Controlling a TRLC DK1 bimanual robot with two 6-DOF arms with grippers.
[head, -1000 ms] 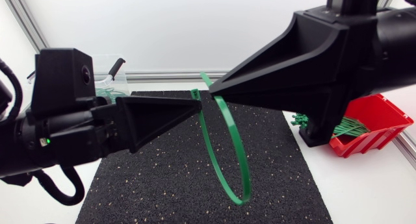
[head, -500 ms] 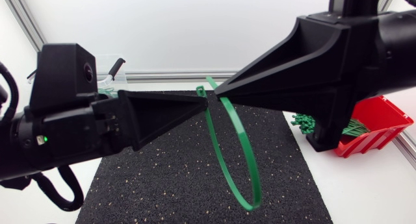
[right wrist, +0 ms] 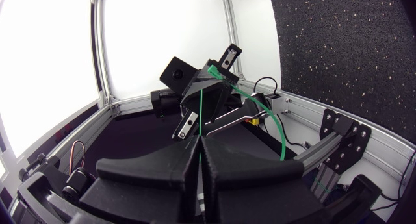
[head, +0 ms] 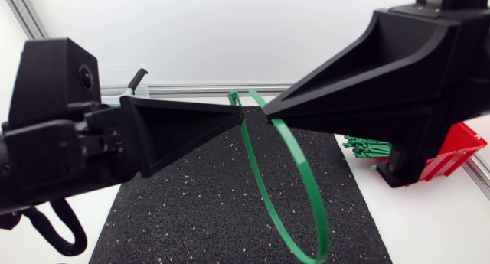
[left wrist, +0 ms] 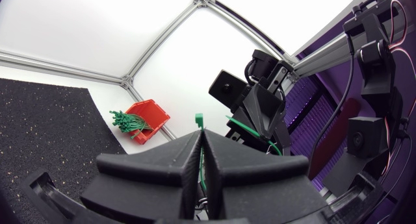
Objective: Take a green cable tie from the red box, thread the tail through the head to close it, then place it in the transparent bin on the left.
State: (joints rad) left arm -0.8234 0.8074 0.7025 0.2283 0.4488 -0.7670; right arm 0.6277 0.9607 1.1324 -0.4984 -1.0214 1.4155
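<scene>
While both grippers meet tip to tip at upper centre of the head view, the green cable tie (head: 301, 166) curves between them in a wide loop.
The left gripper (head: 240, 115) has its fingers pressed together on the strap just below the head, which pokes out past their tips. The right gripper (head: 269, 115) is clamped on the tail end. The loop sags toward lower right above the black mat (head: 191, 210). The red box (head: 459, 145) sits at the right edge.

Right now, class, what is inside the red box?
A bundle of green cable ties lies in the red box, ends poking out its front. In the head view the right gripper hides the rest inside.
</scene>
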